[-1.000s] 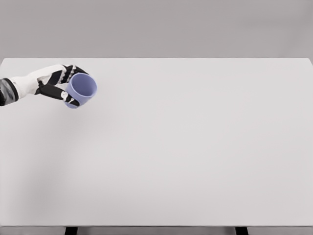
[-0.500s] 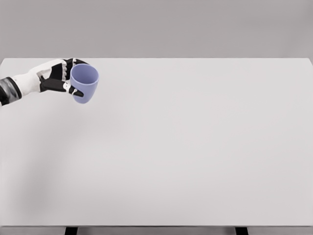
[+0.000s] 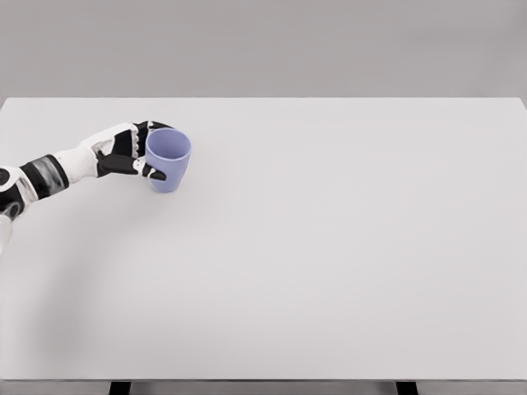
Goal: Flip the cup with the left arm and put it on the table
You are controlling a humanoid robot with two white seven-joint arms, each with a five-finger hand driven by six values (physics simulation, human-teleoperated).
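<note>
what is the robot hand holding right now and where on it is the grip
The left robot hand holds the purple cup by its side wall, fingers wrapped around the cup's left side, mouth up.

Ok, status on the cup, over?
Left hand shut on the cup. Cup upright, mouth up, far-left table. Touchdown unclear. Right arm unseen. Nothing in the way.
</note>
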